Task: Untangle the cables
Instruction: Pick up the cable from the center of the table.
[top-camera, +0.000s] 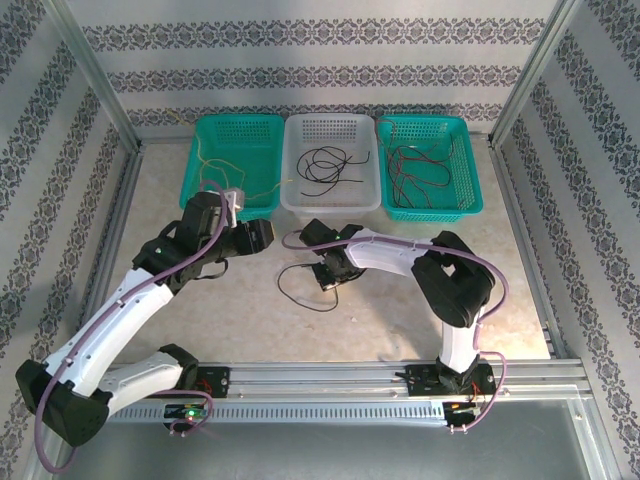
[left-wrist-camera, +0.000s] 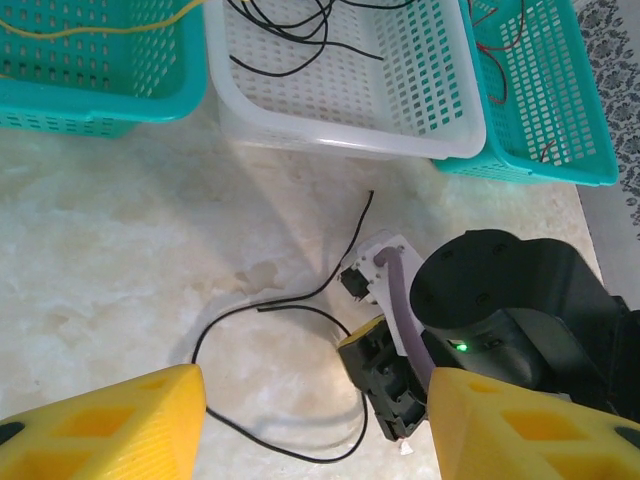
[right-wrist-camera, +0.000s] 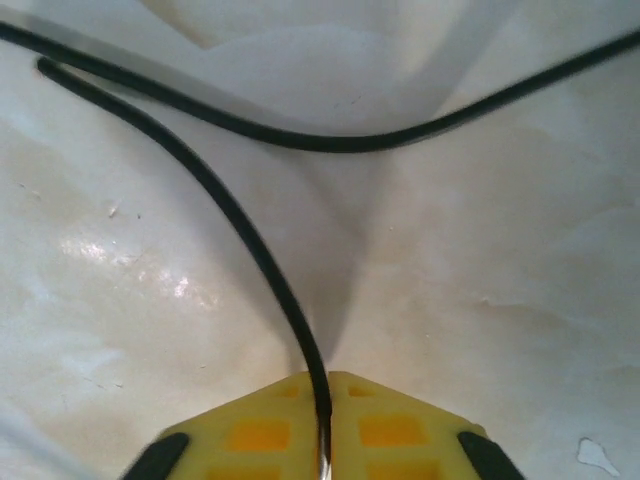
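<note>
Top view: my right gripper (top-camera: 328, 277) is down on the lone black cable (top-camera: 283, 290), which loops on the table (top-camera: 420, 300) just before the white basket (top-camera: 333, 205). Left wrist view: my left gripper (left-wrist-camera: 315, 430) hangs partly open and empty over that loop, and the right arm crowds its path. Right wrist view: the jaws are pinched shut on the cable (right-wrist-camera: 243, 232). I judge a slow, straight lift best, lest the crossing strand drag.

No legible text, label, brand mark, number or sign found on any surface in view.
</note>
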